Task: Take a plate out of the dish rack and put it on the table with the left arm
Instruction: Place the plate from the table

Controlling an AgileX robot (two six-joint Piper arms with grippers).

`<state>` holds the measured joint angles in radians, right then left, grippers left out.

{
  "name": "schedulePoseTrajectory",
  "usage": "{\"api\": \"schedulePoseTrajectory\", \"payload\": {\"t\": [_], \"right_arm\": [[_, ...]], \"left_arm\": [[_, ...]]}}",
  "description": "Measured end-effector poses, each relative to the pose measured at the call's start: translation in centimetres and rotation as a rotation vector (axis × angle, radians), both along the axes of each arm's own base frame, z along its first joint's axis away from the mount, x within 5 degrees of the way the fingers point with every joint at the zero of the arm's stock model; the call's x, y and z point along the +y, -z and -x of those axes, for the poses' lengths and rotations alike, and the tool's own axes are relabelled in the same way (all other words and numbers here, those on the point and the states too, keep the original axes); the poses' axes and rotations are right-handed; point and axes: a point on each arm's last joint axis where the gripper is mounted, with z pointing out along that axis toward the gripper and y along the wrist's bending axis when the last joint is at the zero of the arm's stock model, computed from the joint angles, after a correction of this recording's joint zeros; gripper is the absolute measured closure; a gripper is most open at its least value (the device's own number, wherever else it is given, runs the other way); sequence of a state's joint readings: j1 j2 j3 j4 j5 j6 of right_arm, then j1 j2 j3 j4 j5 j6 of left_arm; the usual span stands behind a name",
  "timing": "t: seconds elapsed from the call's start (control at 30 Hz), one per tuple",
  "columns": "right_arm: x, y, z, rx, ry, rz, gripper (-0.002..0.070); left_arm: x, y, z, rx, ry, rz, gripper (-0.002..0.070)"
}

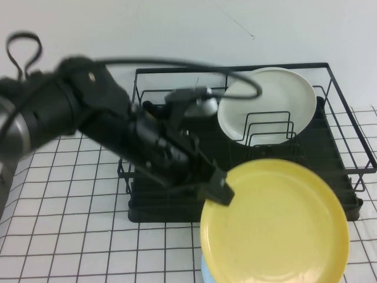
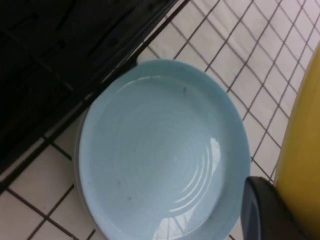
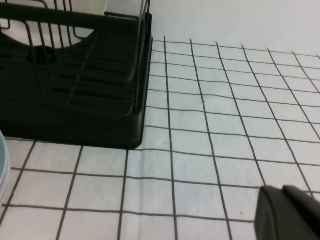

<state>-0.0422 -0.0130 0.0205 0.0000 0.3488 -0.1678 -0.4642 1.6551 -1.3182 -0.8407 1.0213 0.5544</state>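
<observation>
My left gripper (image 1: 217, 191) is shut on the left rim of the yellow plate (image 1: 277, 227), holding it in the air just in front of the black dish rack (image 1: 159, 209), over the table (image 1: 70, 224). In the left wrist view one dark finger (image 2: 265, 210) presses against the plate's yellow edge (image 2: 302, 150). A light blue plate (image 2: 160, 160) lies on the cloth right beneath. My right gripper (image 3: 292, 210) shows only in the right wrist view, low over the gridded cloth to the right of the rack, its fingers together with nothing between them.
A white plate (image 1: 268, 103) stands upright in the rack's wire dividers at the back right. The light blue plate (image 1: 204, 272) peeks out under the yellow one near the front edge. The rack's corner (image 3: 75, 115) lies close to my right gripper.
</observation>
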Motion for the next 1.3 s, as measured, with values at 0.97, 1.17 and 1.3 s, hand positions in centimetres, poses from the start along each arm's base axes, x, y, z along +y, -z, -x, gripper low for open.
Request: {"api": "schedulePoseTrajectory", "payload": {"t": [0.97, 1.17, 1.3], "right_arm": [[0.0, 0.0, 0.0, 0.000, 0.000, 0.000, 0.0680], [0.0, 0.0, 0.0, 0.000, 0.000, 0.000, 0.0680], [0.0, 0.0, 0.0, 0.000, 0.000, 0.000, 0.0680]], "left_arm": [[-1.7, 8.5, 1.0, 0.012, -0.161, -0.117, 0.0618], [-1.7, 8.5, 1.0, 0.012, -0.156, -0.119, 0.0489], [-1.7, 8.5, 1.0, 0.014, -0.151, -0.120, 0.0307]]}}
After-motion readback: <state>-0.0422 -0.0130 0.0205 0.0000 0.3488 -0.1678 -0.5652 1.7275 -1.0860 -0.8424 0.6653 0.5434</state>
